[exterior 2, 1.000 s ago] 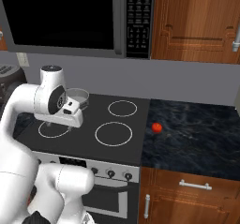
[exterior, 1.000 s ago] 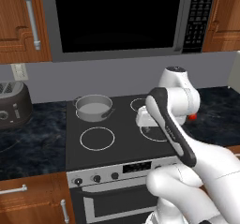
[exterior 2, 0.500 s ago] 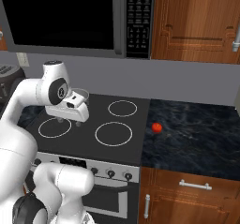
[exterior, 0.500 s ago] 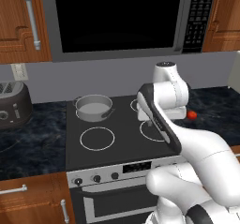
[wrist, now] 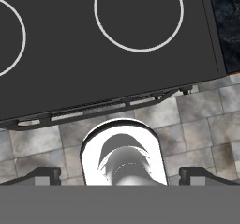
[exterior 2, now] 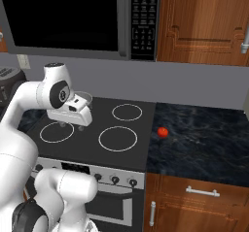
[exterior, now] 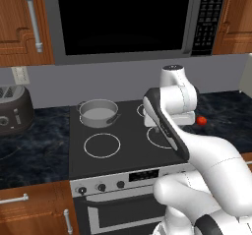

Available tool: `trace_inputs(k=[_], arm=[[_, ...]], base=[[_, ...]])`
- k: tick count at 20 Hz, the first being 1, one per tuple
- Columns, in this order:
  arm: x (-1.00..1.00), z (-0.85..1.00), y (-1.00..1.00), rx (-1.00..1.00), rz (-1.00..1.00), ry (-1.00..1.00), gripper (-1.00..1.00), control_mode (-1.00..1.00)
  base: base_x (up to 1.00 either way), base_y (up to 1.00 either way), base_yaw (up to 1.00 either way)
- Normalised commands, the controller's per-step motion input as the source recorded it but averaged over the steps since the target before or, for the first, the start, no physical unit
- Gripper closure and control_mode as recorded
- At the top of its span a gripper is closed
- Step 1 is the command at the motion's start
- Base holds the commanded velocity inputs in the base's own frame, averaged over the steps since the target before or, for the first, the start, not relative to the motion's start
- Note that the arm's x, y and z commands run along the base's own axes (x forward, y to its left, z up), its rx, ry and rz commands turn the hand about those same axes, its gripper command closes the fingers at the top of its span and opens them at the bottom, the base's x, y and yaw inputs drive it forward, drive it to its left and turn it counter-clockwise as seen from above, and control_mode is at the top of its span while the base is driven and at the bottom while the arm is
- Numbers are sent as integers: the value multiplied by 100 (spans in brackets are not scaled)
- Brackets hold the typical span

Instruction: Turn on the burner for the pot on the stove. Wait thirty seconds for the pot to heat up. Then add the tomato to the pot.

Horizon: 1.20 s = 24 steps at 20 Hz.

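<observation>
The grey pot (exterior: 98,112) sits on the back left ring of the black stove (exterior: 128,153); in the right base view only its rim (exterior 2: 85,97) shows behind my hand. On the dark counter just right of the stove lies the red tomato (exterior: 201,120) (exterior 2: 163,132). My gripper (exterior 2: 71,124) hangs over the cooktop's middle, pointing down, apart from both pot and tomato. In the hand view the gripper (wrist: 123,175) is open, its tips far apart with nothing between them, above the stove's front edge (wrist: 117,68) and the tiled floor.
Small black knobs (exterior: 101,187) (exterior 2: 115,179) line the silver front panel. A dark toaster (exterior: 12,111) stands on the left counter. The black microwave (exterior: 128,17) hangs above the stove between wooden cabinets. Speckled counter (exterior 2: 204,139) stretches to the right.
The hand has shifted a little above the cooktop and turned. The jaws have stayed wide apart. Pot and tomato have not moved.
</observation>
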Motion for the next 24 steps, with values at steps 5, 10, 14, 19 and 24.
trace_inputs(k=[5, 10, 14, 19, 24], arm=[[0, 0, 0, 0, 0, 0, -100, -100], [0, 0, 0, 0, 0, 0, -100, -100], [0, 0, 0, 0, 0, 0, -100, -100], [0, 0, 0, 0, 0, 0, -100, -100], [0, 0, 0, 0, 0, 0, -100, -100]], base=[[0, 0, 0], [0, 0, 0], [0, 0, 0], [0, 0, 0], [0, 0, 0]])
